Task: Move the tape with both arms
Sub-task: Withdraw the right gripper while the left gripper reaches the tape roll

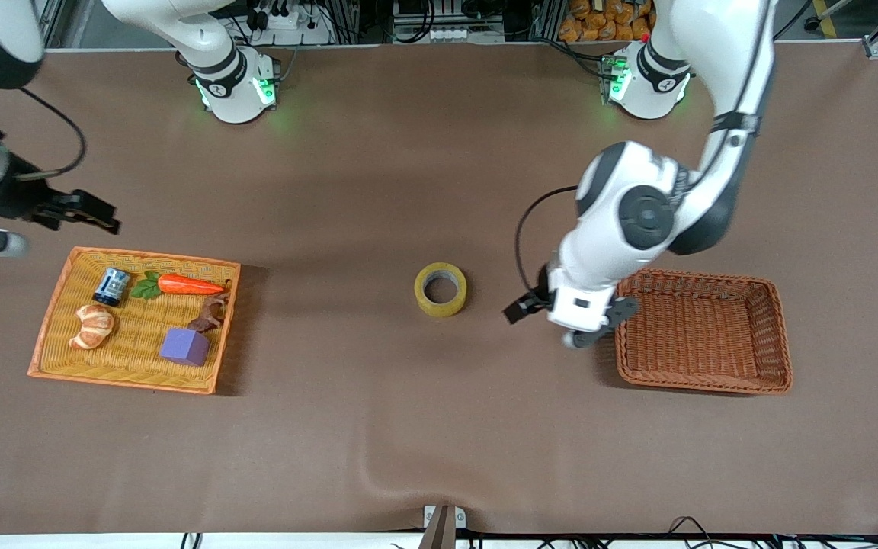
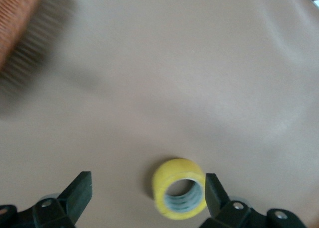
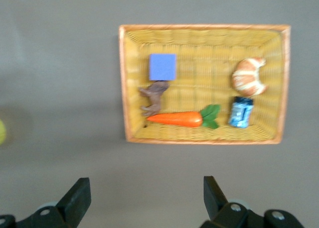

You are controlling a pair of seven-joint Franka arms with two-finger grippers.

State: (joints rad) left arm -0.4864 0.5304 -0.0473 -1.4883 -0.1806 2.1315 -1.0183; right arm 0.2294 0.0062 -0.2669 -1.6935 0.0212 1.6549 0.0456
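Left tool (image 1: 553, 313) open beside tape (image 1: 440, 289).

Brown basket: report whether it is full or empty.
Empty. The brown basket shows only bare woven bottom; the tape sits outside it, on the table.

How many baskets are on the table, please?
2. A yellow-orange basket toward the right arm's end holds a croissant, carrot, purple cube, can and a brown item. A darker brown basket lies toward the left arm's end. None seems hidden.
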